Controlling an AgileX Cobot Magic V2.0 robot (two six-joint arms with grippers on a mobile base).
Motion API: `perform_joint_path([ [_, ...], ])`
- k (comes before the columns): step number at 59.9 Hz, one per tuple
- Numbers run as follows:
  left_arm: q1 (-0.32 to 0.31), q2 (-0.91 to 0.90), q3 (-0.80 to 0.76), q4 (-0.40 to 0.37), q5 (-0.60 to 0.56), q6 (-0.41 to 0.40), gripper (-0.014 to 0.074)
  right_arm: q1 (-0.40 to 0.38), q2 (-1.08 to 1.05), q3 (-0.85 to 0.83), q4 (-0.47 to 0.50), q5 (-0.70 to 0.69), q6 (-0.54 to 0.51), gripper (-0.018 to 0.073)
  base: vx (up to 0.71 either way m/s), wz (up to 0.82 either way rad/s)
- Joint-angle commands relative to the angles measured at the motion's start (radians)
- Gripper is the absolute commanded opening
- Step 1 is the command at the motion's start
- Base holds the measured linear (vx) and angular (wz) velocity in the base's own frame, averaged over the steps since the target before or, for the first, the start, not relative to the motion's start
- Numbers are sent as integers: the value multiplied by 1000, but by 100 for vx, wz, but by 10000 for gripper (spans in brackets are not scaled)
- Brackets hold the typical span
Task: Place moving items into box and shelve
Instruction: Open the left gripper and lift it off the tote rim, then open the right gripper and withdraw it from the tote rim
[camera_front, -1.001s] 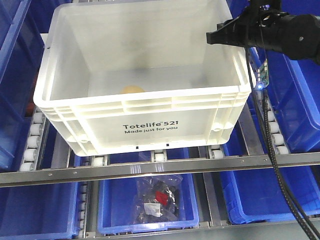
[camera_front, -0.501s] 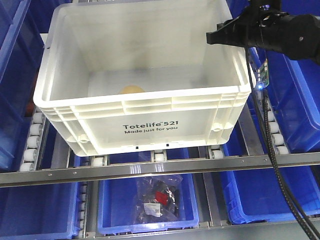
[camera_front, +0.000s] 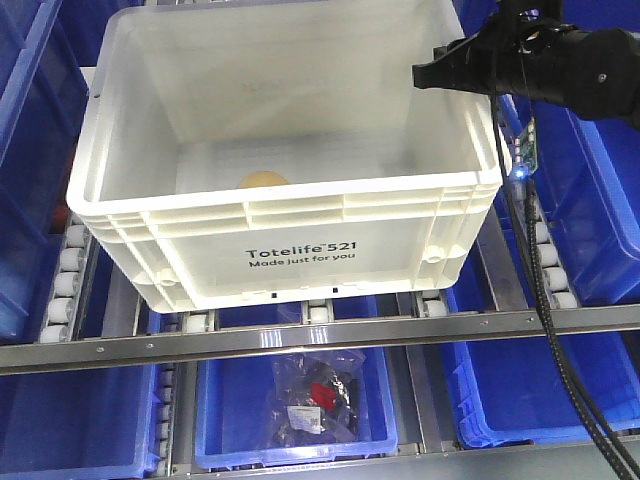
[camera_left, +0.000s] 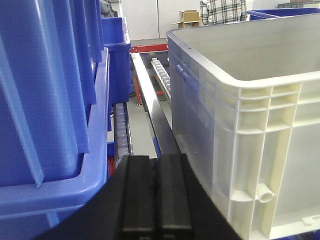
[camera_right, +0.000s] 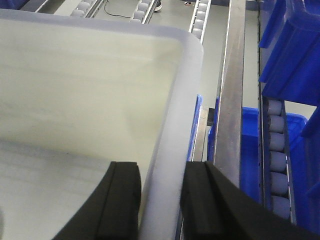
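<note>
The white Totelife box (camera_front: 300, 245) sits on the shelf rollers. A round yellowish item (camera_front: 262, 180) lies on its floor. My right gripper (camera_front: 428, 72) straddles the box's right wall near the far corner. In the right wrist view the gripper (camera_right: 162, 172) has one finger inside and one outside the rim (camera_right: 175, 100), both pressing on it. My left gripper (camera_left: 156, 162) is shut and empty, in front of the gap between the box's outer wall (camera_left: 250, 150) and a blue bin (camera_left: 50, 125). It is out of the front view.
Blue bins stand left (camera_front: 25, 110) and right (camera_front: 600, 200) of the box. A lower blue bin (camera_front: 215, 420) holds a black bag with a red part (camera_front: 318, 398). A metal rail (camera_front: 400, 335) crosses in front. Rollers (camera_right: 277, 165) run beside the box.
</note>
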Motion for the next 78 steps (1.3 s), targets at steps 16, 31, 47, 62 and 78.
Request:
perform_joint_path([
  [16,3,-9,19,-10,-76,-9,-6,37,-38,-34,15,-100,2,256,0,0],
  [31,3,-9,19,-10,-76,-9,-6,37,-38,-34,42,-91,6,258,0,0],
  [47,3,-8,19,-10,-76,-9,-6,-32,-77,-34,40,42,2,454,0,0],
  [62,3,-8,19,-10,-76,-9,-6,-103,-123,-34,44,99,6,627,0,0],
  [78,3,-8,19,-10,-76,-9,-6,-103,-123,-34,42,96,5,557,0,0],
])
